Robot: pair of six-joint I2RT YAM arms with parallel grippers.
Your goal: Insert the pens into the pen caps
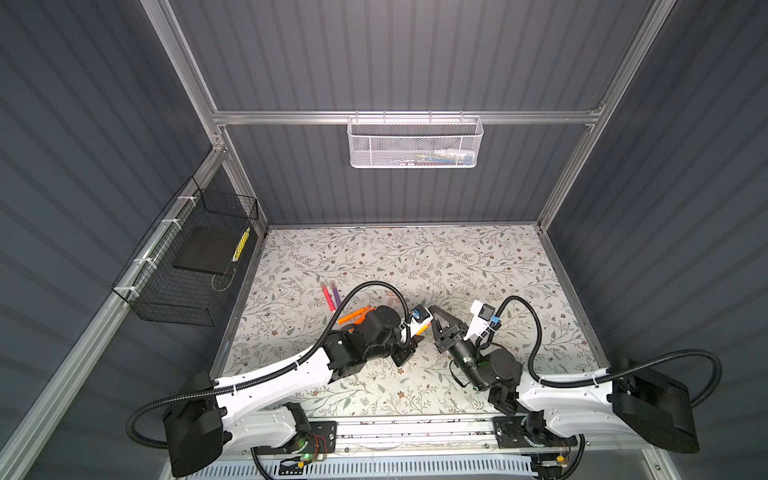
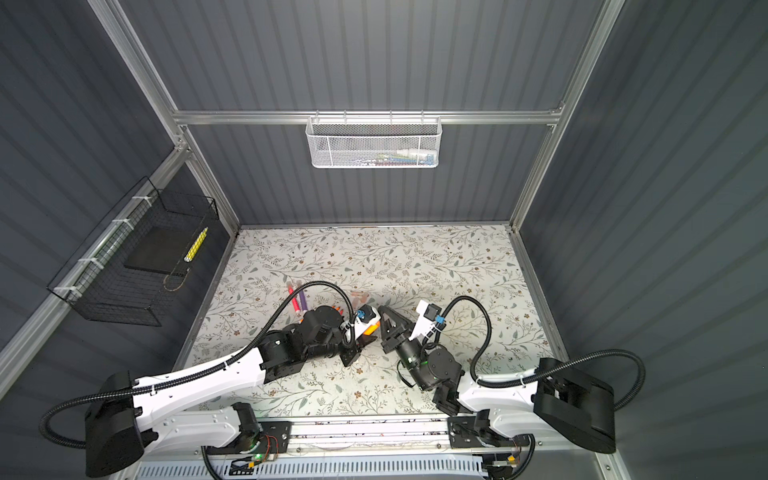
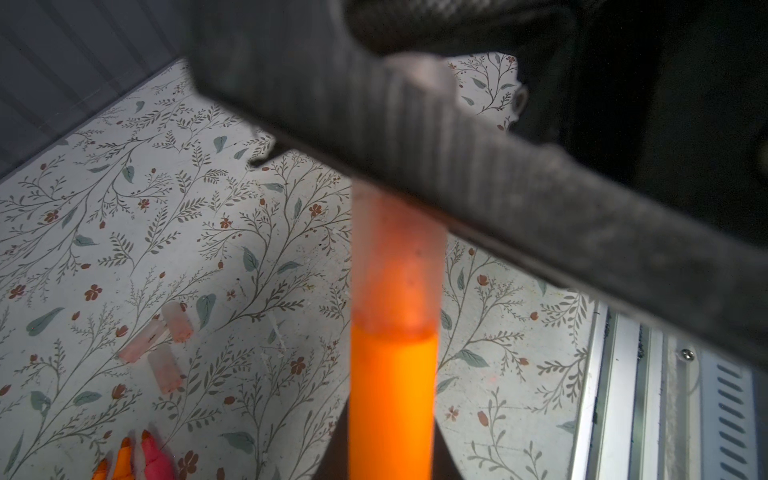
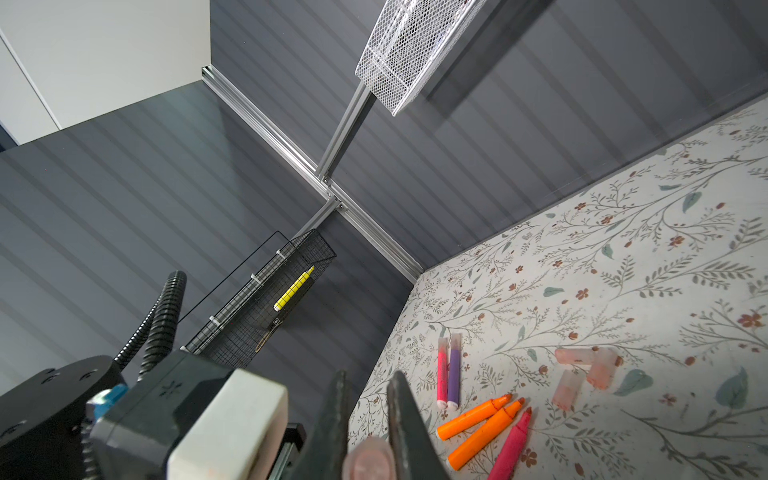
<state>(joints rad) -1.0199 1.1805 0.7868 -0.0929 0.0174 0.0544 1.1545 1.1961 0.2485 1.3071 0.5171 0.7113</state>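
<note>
The orange pen (image 3: 392, 395) is smooth plastic with a slight sheen. The pen caps (image 4: 582, 361) are cloudy, translucent pinkish plastic. The table (image 1: 415, 257) has a matt, floral-printed covering. The white basket (image 1: 415, 145) is painted metal mesh, and the frame (image 1: 291, 117) is satin bare metal.

I've got one orange pen (image 3: 392, 395) lifted, tip inside a translucent pink cap (image 3: 395, 257). Lying flat: pink pen (image 4: 442, 374) and purple pen (image 4: 454, 374) side by side, both capped; two orange pens (image 4: 473, 415) plus a pink-red pen (image 4: 511, 444) fanned, uncapped; three loose caps (image 4: 575, 356) clustered near them.
</note>
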